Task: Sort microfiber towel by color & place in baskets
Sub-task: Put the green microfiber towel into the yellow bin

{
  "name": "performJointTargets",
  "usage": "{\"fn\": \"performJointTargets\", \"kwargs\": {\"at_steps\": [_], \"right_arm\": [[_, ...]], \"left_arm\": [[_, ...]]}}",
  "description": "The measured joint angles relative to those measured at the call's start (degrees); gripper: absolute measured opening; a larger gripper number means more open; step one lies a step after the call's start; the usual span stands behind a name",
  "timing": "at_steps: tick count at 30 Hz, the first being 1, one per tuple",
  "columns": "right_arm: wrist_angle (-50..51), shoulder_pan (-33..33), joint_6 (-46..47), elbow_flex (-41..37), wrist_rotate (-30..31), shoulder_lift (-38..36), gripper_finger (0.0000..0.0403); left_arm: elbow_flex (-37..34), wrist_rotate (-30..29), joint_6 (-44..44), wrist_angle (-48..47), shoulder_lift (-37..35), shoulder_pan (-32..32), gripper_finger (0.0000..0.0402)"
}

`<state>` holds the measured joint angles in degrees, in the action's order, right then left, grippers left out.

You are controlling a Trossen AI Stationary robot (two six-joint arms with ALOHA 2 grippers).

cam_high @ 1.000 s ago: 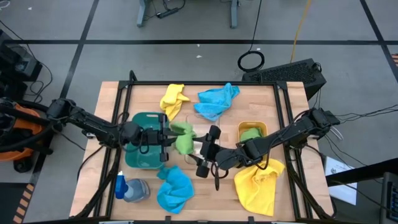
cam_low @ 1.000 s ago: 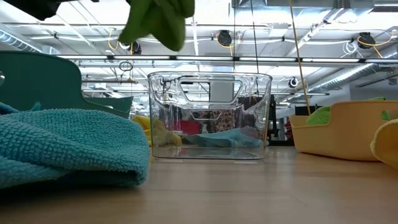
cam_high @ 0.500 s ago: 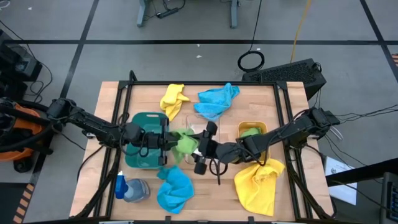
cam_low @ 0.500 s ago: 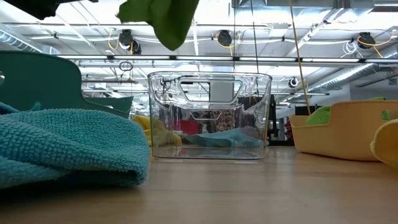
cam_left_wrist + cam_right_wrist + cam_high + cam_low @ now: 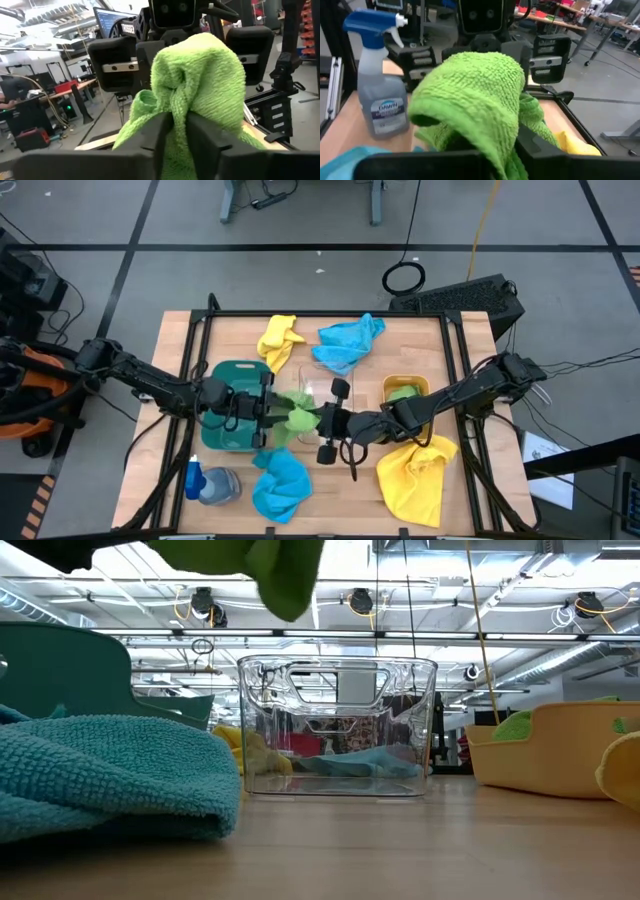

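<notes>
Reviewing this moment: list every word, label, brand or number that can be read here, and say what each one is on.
"DAWN": on the front label of the clear spray bottle with the blue trigger cap, right wrist view.
Smaller lines under that word on the same label: too blurred to read.
Lit monitor screen in the room behind, left wrist view: text too small to read.
Nothing readable in the high or low views.

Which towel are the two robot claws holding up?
Look at the middle of the wooden table, just above the clear basket. Between the two claws hangs the green towel. It is the only towel off the table; the blue and yellow ones lie flat.
</notes>
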<state>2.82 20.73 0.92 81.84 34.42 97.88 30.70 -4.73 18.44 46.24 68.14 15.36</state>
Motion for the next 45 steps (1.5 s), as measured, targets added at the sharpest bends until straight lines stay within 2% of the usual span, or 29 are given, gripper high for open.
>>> {"fn": "performJointTargets", "kwargs": {"at_steps": [4,8,15,20,23,28,45], "right_arm": [[7.4,0.2,3.6,0.0,1.5,-2.0,0.0032],[21.1,1.4,10.8,0.0,4.7,-6.6,0.0031],[52.9,3.6,34.1,0.0,4.4,-14.0,0.0021],[74.3,5.1,51.8,0.0,-2.4,-16.4,0.003],[82.3,6.4,59.9,-0.2,-3.0,-16.2,0.0029],[82.0,7.3,64.1,-4.1,-4.7,-16.1,0.003],[72.5,6.2,67.4,-19.5,-8.5,-16.1,0.0033]], "left_arm": [[0.0,-0.2,-1.5,0.4,-1.2,0.6,0.0148],[0.1,-2.2,-3.1,-1.6,-3.5,0.9,0.0179],[0.1,-4.3,-3.1,-7.3,-6.3,1.1,0.0185],[0.1,-5.2,-3.1,-8.2,-6.3,1.0,0.0185],[0.1,-5.3,-3.1,-8.3,-6.3,1.0,0.0185],[0.1,-5.6,-3.1,-8.5,-6.3,1.0,0.0185],[0.1,-5.7,-3.1,-8.7,-6.3,-1.4,0.0184]]}}
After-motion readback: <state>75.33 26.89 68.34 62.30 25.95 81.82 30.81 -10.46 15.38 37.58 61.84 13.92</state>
